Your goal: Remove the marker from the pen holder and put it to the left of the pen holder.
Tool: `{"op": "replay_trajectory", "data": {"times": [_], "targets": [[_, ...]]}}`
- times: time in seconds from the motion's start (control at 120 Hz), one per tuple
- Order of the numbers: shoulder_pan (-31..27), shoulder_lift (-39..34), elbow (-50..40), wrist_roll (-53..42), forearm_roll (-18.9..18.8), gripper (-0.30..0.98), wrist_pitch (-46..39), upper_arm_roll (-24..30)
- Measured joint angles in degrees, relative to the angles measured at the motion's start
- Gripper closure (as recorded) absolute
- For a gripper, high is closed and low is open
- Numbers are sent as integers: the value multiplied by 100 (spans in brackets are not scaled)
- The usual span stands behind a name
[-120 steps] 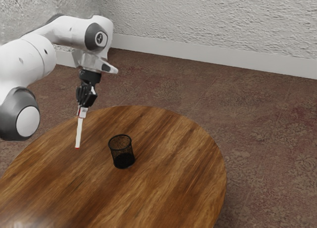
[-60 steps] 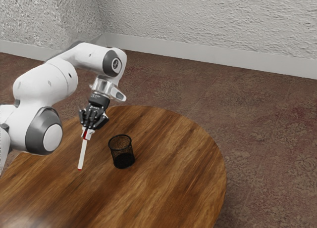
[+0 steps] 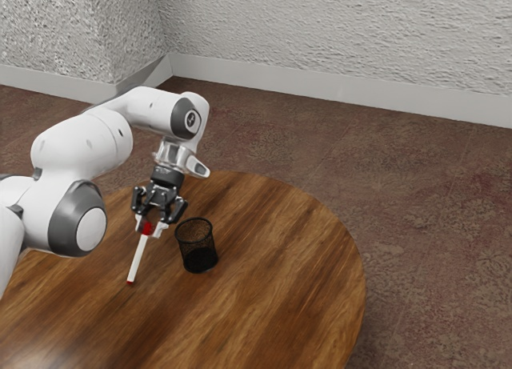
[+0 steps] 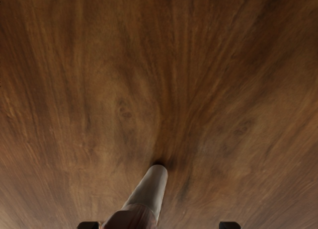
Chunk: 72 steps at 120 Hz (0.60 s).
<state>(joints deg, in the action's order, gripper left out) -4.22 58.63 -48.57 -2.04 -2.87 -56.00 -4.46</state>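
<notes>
1 rnd brn wood tbl [image 3: 280,285] w/ 1 blk mesh pen holder [image 3: 198,246] upright.

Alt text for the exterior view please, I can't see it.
Open gripper around the upper end of a tilted white marker, whose lower end is at or just above a round wooden table. A black mesh pen holder stands upright beside it, toward the exterior view's right.

White, with red at the upper part and lower tip, on the marker [image 3: 138,258]; black mesh on the pen holder [image 3: 197,246]; streaked brown woodgrain across the table [image 3: 272,265]; white and dark grey along the arm [image 3: 84,142]; black on the gripper [image 3: 150,226]; mottled reddish brown over the floor [image 3: 416,217].
</notes>
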Motion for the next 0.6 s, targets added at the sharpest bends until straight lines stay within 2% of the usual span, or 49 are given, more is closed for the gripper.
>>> {"op": "replay_trajectory", "data": {"times": [0.15,0.242,0.333,0.4,0.475,0.6], "targets": [[10,-254,-62,185,32,21,-152,11],[32,-1600,-1148,218,30,14,-602,58],[76,-3640,-2848,152,12,9,-1327,66],[156,-4672,-3362,32,15,7,-1811,75],[207,-5249,-3520,-91,24,5,-2194,88],[234,-5437,-3549,-272,119,3,-2587,82]]}}
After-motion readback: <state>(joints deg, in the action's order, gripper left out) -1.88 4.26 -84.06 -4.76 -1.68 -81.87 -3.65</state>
